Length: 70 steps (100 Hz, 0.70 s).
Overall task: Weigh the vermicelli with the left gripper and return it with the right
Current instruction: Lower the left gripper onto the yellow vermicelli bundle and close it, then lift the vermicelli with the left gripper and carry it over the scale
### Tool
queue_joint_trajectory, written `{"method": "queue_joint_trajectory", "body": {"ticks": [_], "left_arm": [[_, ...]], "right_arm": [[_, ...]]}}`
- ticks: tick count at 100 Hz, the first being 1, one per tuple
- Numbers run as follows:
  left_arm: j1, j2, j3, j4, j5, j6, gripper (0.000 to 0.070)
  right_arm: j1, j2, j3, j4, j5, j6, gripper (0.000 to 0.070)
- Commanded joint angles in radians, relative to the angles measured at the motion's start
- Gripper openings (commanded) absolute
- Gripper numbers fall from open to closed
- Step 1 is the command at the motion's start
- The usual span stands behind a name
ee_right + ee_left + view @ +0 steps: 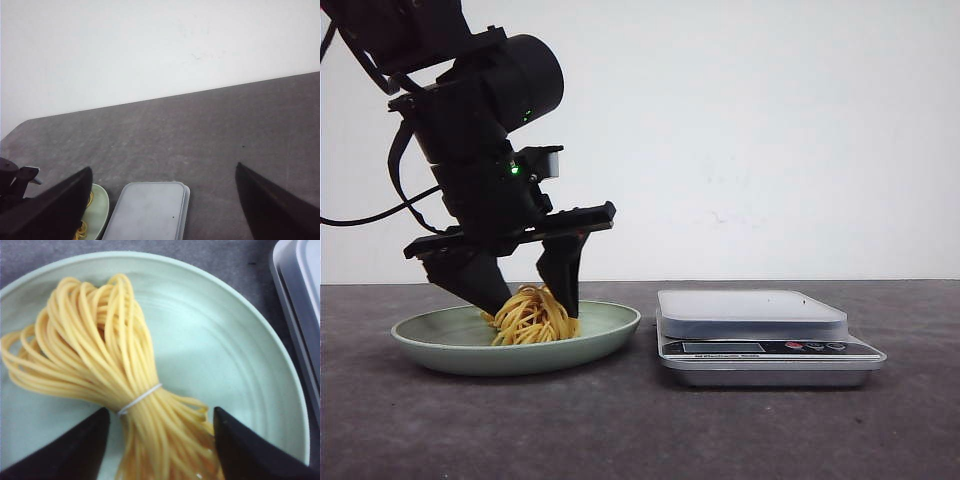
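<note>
Your left gripper [532, 300], the black arm with the bulky cylindrical joint and two tapered black fingers, is down in the pale green round plate [610, 325] now. Its jaws stand open, one finger on each side of the yellow vermicelli bundle [532, 318]. From the left wrist camera the fingers [70, 450] sit just beside the strands near the thin white band [140, 398] that ties the vermicelli, and I can't tell whether either pad is touching yet.

Here's your risk: the strands fan out in loose loops above that tie. Close away from the banded waist and you may pinch only some of them, so the bundle sags or slips out on the lift. The fingertips also look very near the plate's surface; press lower and you could tip or drag the plate.

The silver digital kitchen scale [765, 335] with its flat grey platform sits just beside the plate on the dark grey table [640, 430]. Carry low and trailing loops could snag the plate rim or the scale's edge, and a drop off-centre could leave strands hanging over the platform.

Your right gripper [162, 200] hangs high outside the front camera's view, jaws wide open, holding nothing. Well clear for now.
</note>
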Motion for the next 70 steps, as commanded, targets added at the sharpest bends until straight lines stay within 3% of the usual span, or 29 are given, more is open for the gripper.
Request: {"method": "queue_joint_trajectory", "body": {"ticks": [1, 9, 43, 70], "left_arm": [[-0.007, 0.016, 0.022, 0.004, -0.005, 0.004, 0.0114], [-0.007, 0.016, 0.022, 0.003, -0.005, 0.007, 0.0000], [-0.008, -0.118, 0.023, 0.001, -0.008, 0.005, 0.0003], [-0.058, -0.297, 0.026, 0.125, 0.174, -0.121, 0.0004]], "right_arm": [[0.001, 0.004, 0.015, 0.004, -0.003, -0.012, 0.0543], [0.001, 0.004, 0.015, -0.002, -0.003, -0.013, 0.0538], [0.001, 0.004, 0.015, -0.011, -0.003, -0.026, 0.0538], [0.001, 0.004, 0.015, -0.008, -0.003, -0.023, 0.0538]]}}
